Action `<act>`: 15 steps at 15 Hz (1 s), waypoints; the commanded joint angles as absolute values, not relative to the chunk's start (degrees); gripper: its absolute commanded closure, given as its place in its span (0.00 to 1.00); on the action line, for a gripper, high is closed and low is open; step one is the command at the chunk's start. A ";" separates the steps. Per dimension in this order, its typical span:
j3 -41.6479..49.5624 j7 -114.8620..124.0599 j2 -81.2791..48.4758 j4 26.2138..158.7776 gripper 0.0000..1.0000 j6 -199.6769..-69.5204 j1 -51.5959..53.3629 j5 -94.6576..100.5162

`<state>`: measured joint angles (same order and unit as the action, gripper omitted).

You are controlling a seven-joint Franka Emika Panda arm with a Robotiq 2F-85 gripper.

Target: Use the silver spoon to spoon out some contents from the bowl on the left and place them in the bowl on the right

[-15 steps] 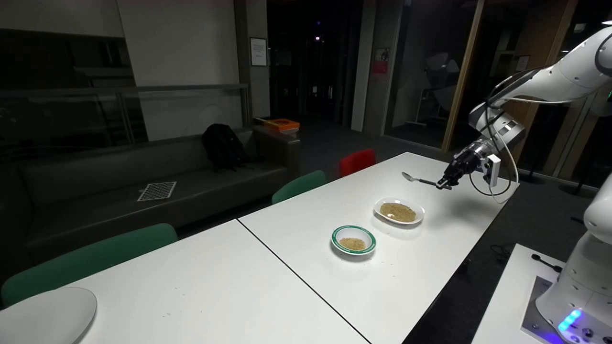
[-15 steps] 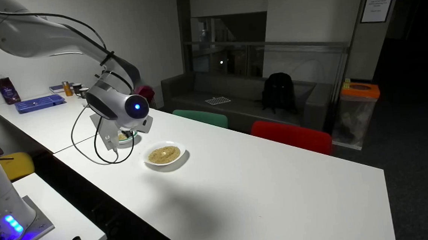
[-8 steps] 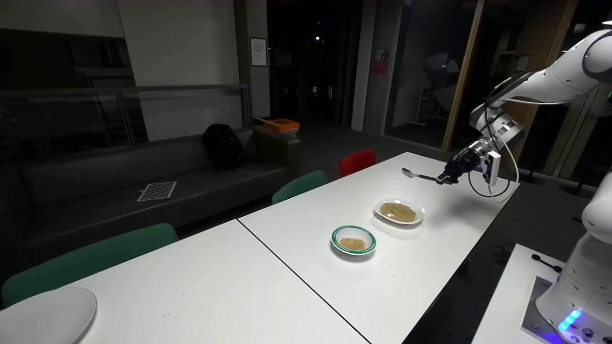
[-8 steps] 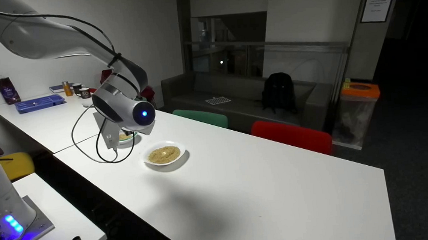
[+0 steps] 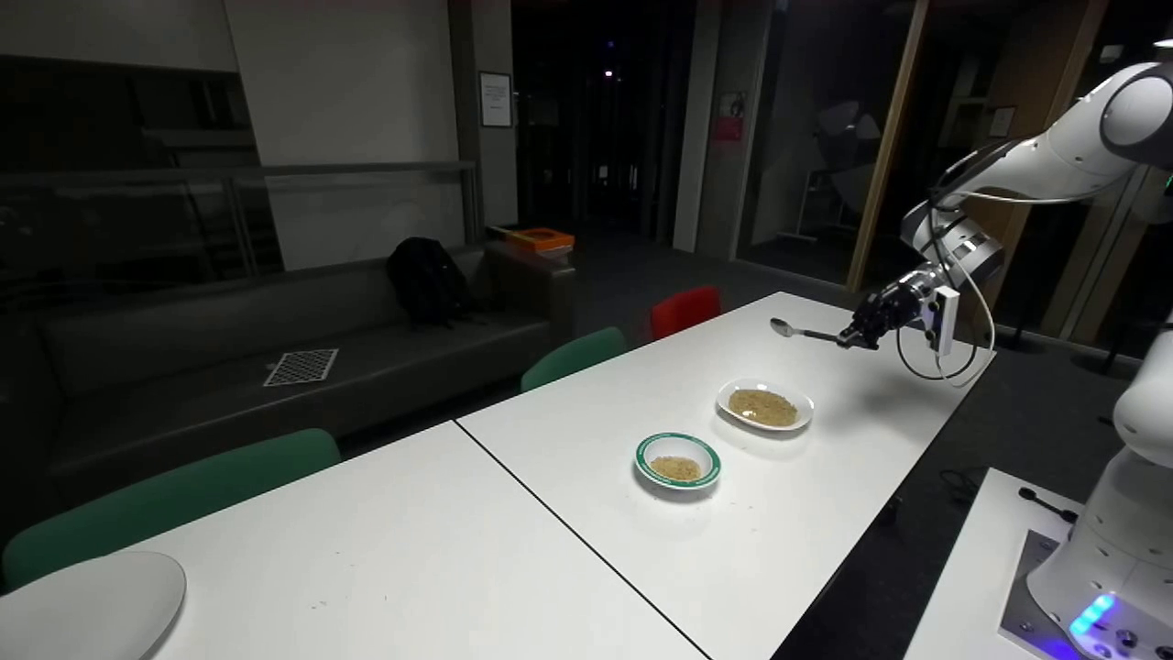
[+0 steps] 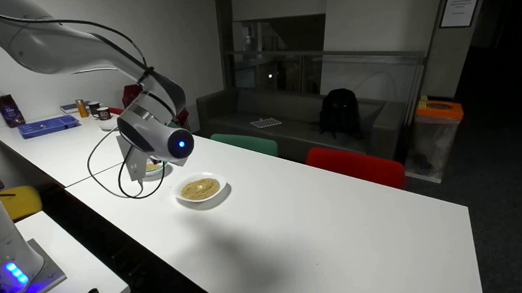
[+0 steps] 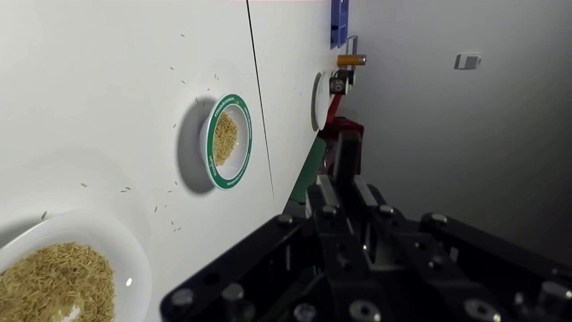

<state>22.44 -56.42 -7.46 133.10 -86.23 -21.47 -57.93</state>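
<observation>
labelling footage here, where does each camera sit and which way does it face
In an exterior view: raised, facing diagonally over the table; base, arm and claw at right.
In an exterior view: raised, facing the table and sofa; base and arm at left, claw mostly hidden.
Wrist view: on the arm, picture sideways, facing the green-rimmed bowl, white bowl and wall; only the claw shows.
Both exterior views share table, sofa and bowls.

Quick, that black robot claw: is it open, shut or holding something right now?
Black two-fingered gripper: closed, holding the silver metal spoon by its dark handle.
</observation>
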 commanded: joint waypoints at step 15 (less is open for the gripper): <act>14.99 -67.01 -5.54 141.73 0.97 -124.17 -15.62 -46.59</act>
